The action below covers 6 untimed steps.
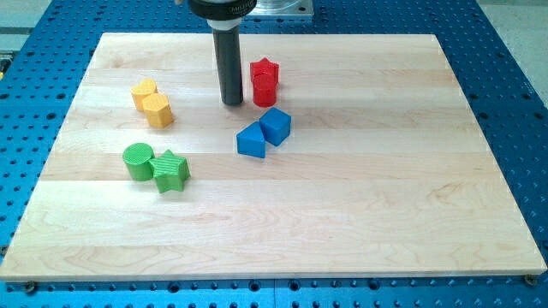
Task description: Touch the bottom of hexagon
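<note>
In the camera view, our tip [232,103] rests on the worktop [360,214] beside the red blocks [265,82]. The yellow hexagon [157,111] sits well left (its bottom side unblocked). Our end effector has no jaws.

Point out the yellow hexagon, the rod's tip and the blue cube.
yellow hexagon [157,110]: camera view, its top face.
my tip [232,103]: camera view, rod's very end, right of the hexagon.
blue cube [276,125]: camera view, its top face.
</note>
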{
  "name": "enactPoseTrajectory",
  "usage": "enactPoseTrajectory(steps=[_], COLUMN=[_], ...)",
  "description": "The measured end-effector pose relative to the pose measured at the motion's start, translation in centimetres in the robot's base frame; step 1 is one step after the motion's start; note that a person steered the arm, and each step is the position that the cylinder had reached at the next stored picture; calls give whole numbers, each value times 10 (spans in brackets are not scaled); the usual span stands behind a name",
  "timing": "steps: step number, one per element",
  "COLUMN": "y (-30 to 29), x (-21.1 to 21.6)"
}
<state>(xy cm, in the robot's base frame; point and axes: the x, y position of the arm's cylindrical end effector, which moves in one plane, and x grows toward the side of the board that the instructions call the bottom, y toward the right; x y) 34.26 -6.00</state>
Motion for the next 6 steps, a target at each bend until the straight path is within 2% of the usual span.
enactPoseTrajectory(steps=[4,5,6], y=[8,-15,-72], x=[0,39,99])
